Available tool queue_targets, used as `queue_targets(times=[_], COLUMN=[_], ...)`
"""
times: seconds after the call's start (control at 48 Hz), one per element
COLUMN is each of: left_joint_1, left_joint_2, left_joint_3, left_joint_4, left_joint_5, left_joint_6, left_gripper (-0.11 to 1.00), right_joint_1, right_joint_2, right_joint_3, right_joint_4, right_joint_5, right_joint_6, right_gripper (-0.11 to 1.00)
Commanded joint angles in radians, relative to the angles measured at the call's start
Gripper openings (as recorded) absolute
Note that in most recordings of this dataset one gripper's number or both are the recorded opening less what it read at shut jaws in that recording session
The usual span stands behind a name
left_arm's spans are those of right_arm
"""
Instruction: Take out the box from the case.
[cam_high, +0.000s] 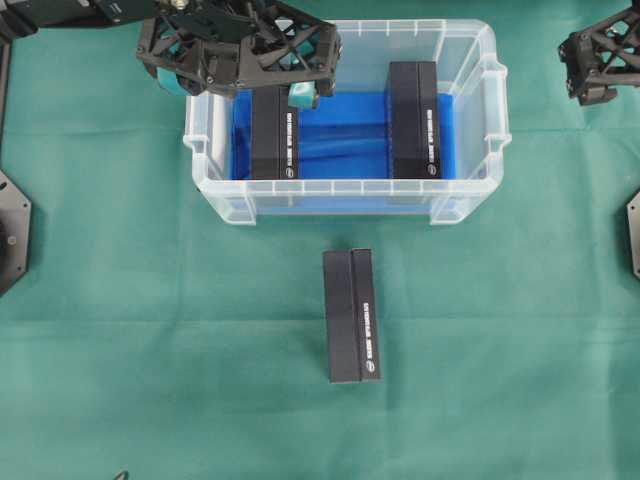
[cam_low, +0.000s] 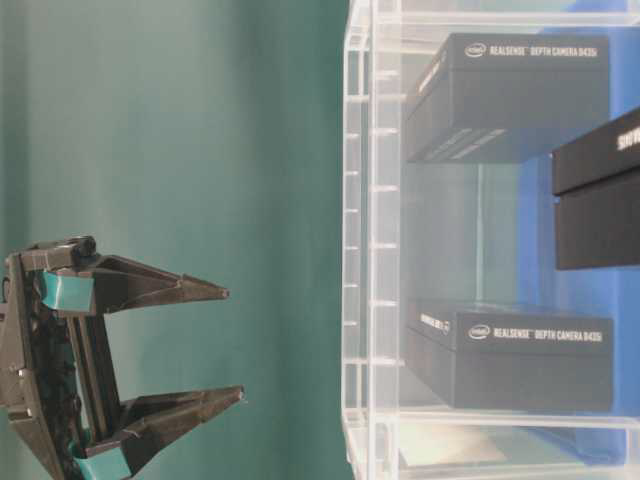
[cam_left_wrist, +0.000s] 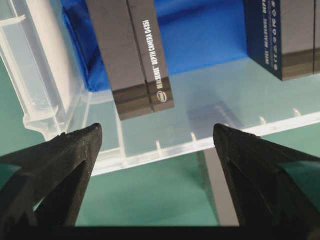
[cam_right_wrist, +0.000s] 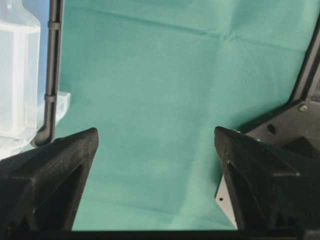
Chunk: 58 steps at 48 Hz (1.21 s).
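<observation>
One green cloth (cam_high: 150, 330), faintly creased, seemingly table-wide

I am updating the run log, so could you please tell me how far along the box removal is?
One box already lies on the green cloth in front of the case. In hand: the left tool hovers open over the left box in the case, gripping nothing. That box and the right box in the case remain inside. The right tool waits open, off to the side.

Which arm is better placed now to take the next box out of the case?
Left. Its open claw hangs over the case, just above the left box. The right claw sits outside the case, over bare cloth.
</observation>
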Motion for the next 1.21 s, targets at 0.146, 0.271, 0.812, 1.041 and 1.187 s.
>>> queue_targets(times=[0.146, 0.271, 0.812, 1.041, 1.187], left_joint_1=[-0.002, -0.002, 0.015, 0.023, 0.026], left_joint_2=[-0.012, -0.011, -0.008, -0.008, -0.006], left_joint_3=[-0.021, -0.017, 0.072, 0.129, 0.163], left_joint_4=[0.005, 0.005, 0.005, 0.005, 0.005], left_joint_5=[-0.002, -0.006, -0.072, -0.126, -0.164], left_joint_6=[0.002, 0.002, 0.0, -0.009, -0.012], left_gripper=[0.93, 0.93, 0.93, 0.93, 0.93], right_joint_1=[-0.002, -0.002, -0.003, -0.002, -0.002], right_joint_2=[-0.009, -0.009, -0.009, -0.011, -0.011], right_joint_3=[-0.008, -0.008, 0.003, 0.017, 0.023], right_joint_4=[-0.003, -0.003, -0.003, -0.003, -0.002], right_joint_5=[-0.003, -0.003, -0.003, -0.014, -0.025], right_joint_6=[0.0, 0.0, -0.002, 0.0, 0.0], right_gripper=[0.91, 0.91, 0.91, 0.91, 0.91])
